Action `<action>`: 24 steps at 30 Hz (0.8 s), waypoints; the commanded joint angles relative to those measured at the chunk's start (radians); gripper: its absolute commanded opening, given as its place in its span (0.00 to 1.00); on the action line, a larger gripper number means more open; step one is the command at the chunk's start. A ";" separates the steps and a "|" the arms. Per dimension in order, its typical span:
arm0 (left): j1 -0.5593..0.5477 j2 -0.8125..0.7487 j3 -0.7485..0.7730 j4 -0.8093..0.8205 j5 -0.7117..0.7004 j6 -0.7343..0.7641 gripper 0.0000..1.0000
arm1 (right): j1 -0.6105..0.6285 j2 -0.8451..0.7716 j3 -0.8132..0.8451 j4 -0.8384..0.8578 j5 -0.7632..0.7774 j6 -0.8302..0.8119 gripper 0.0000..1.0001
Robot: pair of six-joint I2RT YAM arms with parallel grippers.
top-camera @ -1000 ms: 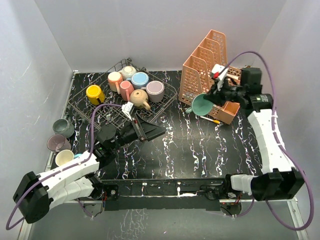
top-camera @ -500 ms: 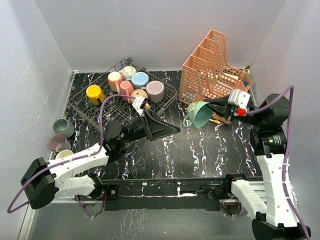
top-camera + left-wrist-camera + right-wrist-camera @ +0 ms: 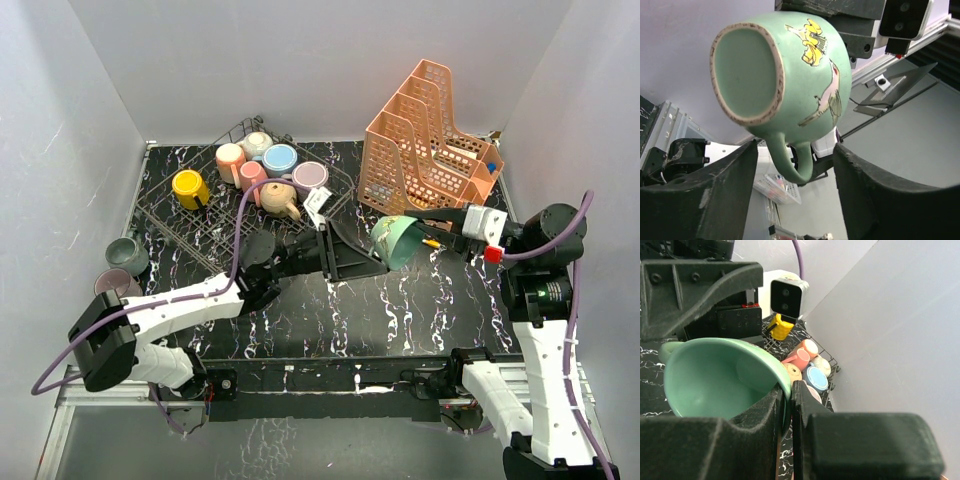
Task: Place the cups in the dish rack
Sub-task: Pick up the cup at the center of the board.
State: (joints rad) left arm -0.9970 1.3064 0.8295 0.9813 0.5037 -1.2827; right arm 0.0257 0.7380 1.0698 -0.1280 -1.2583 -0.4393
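No lettering, brand, number or sign is legible in any view. The green cup (image 3: 790, 95) carries only a painted bird and a yellow flower on its side, with no words.

**Colours on a Marbled Table**

The green cup (image 3: 790, 75) carries painted birds and a yellow flower — its foot rim is speckled tan. The dark grey dish rack (image 3: 200, 225) holds a yellow cup (image 3: 188, 187), pink cup (image 3: 230, 160), blue cup (image 3: 279, 159) and lilac cup (image 3: 311, 177). The organizer (image 3: 425, 150) is orange; the table (image 3: 400, 310) is black, veined white.
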 commanded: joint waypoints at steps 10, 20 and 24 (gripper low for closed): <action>-0.055 0.057 0.067 0.159 0.051 -0.031 0.42 | 0.000 -0.055 -0.021 0.100 -0.030 0.007 0.08; -0.054 0.016 0.039 0.170 0.046 -0.018 0.43 | 0.001 -0.068 -0.007 0.102 -0.038 0.013 0.08; -0.054 0.014 0.028 0.191 0.047 -0.025 0.43 | 0.000 -0.073 -0.004 0.103 -0.047 0.019 0.08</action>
State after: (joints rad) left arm -1.0496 1.3773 0.8627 1.0698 0.5571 -1.3094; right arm 0.0257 0.6800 1.0489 -0.0738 -1.2903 -0.4370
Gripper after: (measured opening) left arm 0.427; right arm 0.118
